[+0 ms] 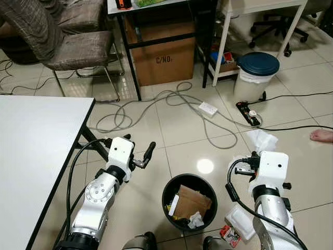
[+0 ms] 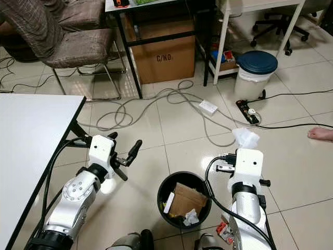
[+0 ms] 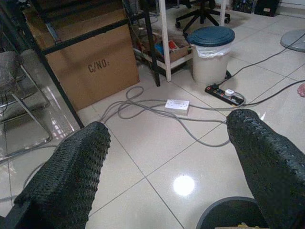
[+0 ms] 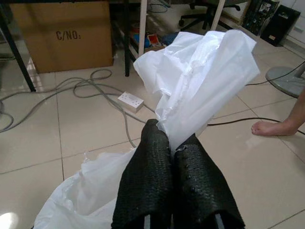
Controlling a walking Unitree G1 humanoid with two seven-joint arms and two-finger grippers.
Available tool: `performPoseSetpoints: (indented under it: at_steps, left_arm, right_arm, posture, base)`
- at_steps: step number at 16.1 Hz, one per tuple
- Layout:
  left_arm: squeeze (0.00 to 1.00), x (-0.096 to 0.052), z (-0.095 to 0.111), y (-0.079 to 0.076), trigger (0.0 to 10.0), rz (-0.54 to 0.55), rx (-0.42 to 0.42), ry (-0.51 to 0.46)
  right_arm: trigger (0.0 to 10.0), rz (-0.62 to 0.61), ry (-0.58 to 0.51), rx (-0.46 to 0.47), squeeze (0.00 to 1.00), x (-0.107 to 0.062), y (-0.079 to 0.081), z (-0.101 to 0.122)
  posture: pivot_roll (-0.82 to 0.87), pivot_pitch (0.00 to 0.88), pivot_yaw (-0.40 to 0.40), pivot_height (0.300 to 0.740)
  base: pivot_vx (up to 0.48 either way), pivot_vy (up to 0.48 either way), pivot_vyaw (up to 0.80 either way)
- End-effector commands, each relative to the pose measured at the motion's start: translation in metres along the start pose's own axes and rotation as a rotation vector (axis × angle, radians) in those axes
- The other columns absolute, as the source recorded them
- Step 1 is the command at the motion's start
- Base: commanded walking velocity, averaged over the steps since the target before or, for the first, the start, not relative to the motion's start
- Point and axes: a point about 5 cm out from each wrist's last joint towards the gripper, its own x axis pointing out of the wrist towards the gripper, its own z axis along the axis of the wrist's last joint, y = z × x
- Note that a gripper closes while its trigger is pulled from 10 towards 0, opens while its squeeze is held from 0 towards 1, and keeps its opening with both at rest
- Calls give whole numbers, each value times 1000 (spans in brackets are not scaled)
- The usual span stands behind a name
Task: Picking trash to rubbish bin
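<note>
A black round rubbish bin (image 1: pixel 171 194) stands on the tiled floor between my two arms, holding brown cardboard and crumpled paper. My right gripper (image 4: pixel 170 139) is shut on a crumpled white plastic bag (image 4: pixel 200 81), held off the floor to the right of the bin and a little beyond it. The bag (image 1: pixel 261 139) sticks up past the right wrist. My left gripper (image 1: pixel 139 146) hangs open and empty to the left of the bin, its two black fingers (image 3: pixel 71 176) spread wide.
A white packet (image 1: pixel 238 220) and a red wrapper (image 1: pixel 229 234) lie by my right arm. Grey cables, a white socket (image 1: pixel 208 108) and a black power strip (image 1: pixel 247 113) cross the floor ahead. A lidded white bin (image 1: pixel 256 73), cardboard box (image 1: pixel 161 57), chair (image 1: pixel 78 49), white table (image 1: pixel 31 146) and a person's foot (image 1: pixel 321 136) surround.
</note>
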Motion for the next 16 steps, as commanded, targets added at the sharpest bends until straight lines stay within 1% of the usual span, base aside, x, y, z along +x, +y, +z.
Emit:
performPoseSetpoints:
  at_steps: [1,7,16]
  left_arm:
    - [0,-5,-6,4,10000,3,9,23]
    - [0,-10,-8,4,10000,-3,17,34]
    - [0,-18,-12,0,10000,-22,16,54]
  right_arm:
    - [10000,13,15,0,0,-3,4,-5]
    - [10000,20,38,-8,0,-11,6,-14]
    - [10000,35,58,-25,0,-19,7,-21]
  posture:
    - [-51,165,113,740]
    - [-45,194,123,740]
    - [-51,224,122,740]
  base:
    - [0,0,0]
    - [0,0,0]
    - [0,0,0]
